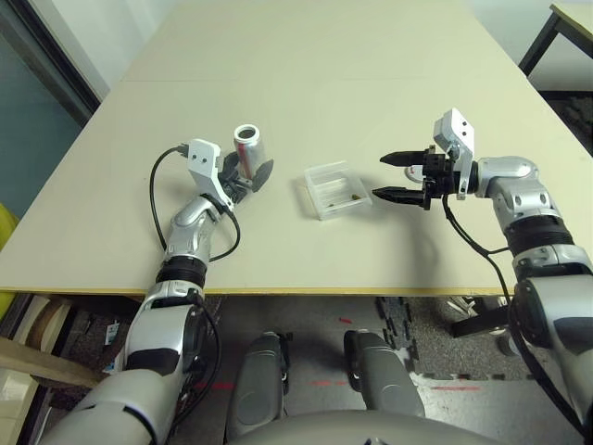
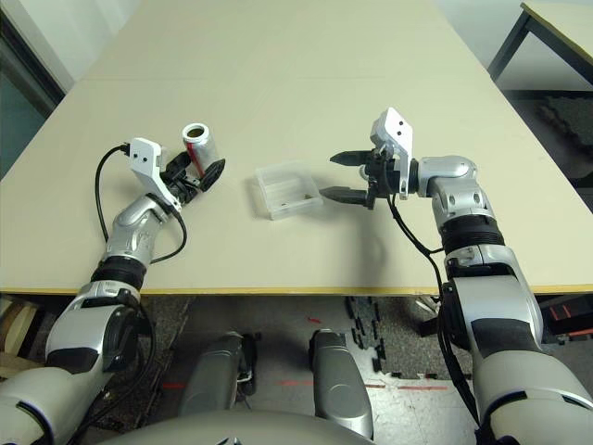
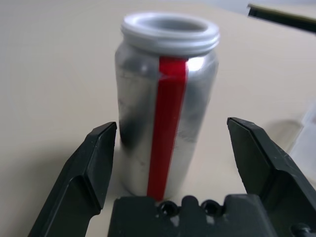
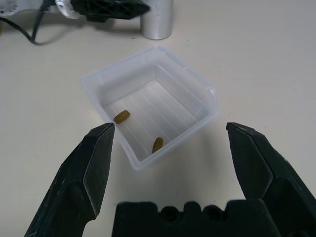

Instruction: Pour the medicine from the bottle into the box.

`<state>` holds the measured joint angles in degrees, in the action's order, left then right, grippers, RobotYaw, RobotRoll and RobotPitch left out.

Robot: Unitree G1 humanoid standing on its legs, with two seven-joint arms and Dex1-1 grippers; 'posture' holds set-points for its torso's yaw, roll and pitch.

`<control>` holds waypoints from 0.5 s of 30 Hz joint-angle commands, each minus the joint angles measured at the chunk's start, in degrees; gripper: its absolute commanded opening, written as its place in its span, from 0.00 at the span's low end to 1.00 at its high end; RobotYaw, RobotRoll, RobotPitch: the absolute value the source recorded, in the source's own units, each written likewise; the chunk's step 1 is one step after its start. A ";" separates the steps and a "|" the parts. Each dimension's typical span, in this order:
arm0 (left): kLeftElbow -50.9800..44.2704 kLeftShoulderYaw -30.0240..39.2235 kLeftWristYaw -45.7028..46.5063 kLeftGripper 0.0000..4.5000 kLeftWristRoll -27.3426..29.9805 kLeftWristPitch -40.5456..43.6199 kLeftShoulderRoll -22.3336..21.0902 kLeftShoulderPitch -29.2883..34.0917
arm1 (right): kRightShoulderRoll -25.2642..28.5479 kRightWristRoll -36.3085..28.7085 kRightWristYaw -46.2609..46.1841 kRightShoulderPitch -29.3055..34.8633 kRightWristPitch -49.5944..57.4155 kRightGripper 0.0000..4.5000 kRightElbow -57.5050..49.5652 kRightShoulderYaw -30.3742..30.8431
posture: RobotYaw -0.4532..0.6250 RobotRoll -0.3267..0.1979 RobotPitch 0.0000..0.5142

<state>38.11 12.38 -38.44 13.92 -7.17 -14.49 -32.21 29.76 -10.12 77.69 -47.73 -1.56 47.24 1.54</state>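
The silver bottle [image 1: 248, 146] with a red stripe [image 3: 168, 98] stands upright on the table, left of centre, its mouth uncapped. My left gripper [image 1: 248, 174] is open, one finger on each side of the bottle's lower part with a gap on both sides. The clear plastic box [image 1: 326, 174] lies at the table's middle. Two brown pellets of medicine [image 4: 121, 116] rest on the box's floor [image 4: 163, 98]. My right gripper [image 1: 382, 176] is open just to the right of the box, fingertips pointing at it without touching.
The tan table [image 1: 306, 56] stretches far behind the things, and its front edge [image 1: 306, 292] runs close below both arms. A black cable [image 1: 157, 195] loops off my left wrist. Another table's corner [image 1: 567, 23] stands at the far right.
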 commanded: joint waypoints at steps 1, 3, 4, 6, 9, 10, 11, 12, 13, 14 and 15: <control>-8.91 0.23 0.67 1.00 2.71 4.62 -0.56 4.36 | 0.22 -0.45 -1.15 0.45 0.97 1.00 -0.03 -0.90 | 0.29 0.62 0.26; -14.88 0.61 -0.07 1.00 4.71 7.10 -1.26 7.37 | 0.39 -0.99 -2.32 0.95 1.83 1.00 -0.28 -1.65 | 0.29 0.62 0.27; -17.70 0.76 -0.23 1.00 5.53 8.25 -1.76 8.87 | 0.44 -1.30 -3.11 1.20 2.35 1.00 -0.39 -2.12 | 0.29 0.62 0.27; -22.63 1.50 0.35 1.00 7.64 11.22 -2.35 11.25 | 0.69 -1.80 -4.19 1.79 3.20 1.00 -0.58 -2.90 | 0.30 0.62 0.27; -29.57 2.74 0.90 1.00 9.86 15.13 -4.93 14.79 | 1.26 -1.99 -8.18 2.75 4.12 1.00 -0.33 -4.70 | 0.30 0.62 0.27; -30.94 3.22 1.28 1.00 10.22 15.99 -5.83 15.45 | 1.42 -2.01 -9.86 2.95 4.39 1.00 -0.18 -5.28 | 0.30 0.62 0.27; -31.76 4.05 1.93 1.00 10.71 16.87 -6.60 15.73 | 1.52 -2.18 -11.27 3.10 4.61 1.00 -0.20 -5.92 | 0.31 0.62 0.27; -32.29 4.91 2.66 1.00 11.25 17.73 -7.32 15.80 | 1.61 -2.30 -12.45 3.30 4.74 1.00 -0.34 -6.51 | 0.31 0.62 0.27; -32.52 5.53 3.09 1.00 11.66 18.34 -7.91 15.76 | 1.69 -2.36 -13.36 3.49 4.77 1.00 -0.50 -6.92 | 0.31 0.62 0.27; -32.09 6.08 2.99 1.00 11.77 18.42 -8.88 15.56 | 1.76 -2.32 -14.76 3.79 4.36 1.00 -0.60 -7.48 | 0.31 0.62 0.27; -31.04 6.77 3.06 1.00 11.67 18.35 -9.98 15.04 | 1.78 -2.42 -16.39 4.15 4.02 1.00 -0.52 -8.27 | 0.31 0.62 0.27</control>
<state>7.04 17.81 -35.97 25.01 10.35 -23.25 -16.99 30.99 -12.07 63.56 -44.69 2.74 47.22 -5.44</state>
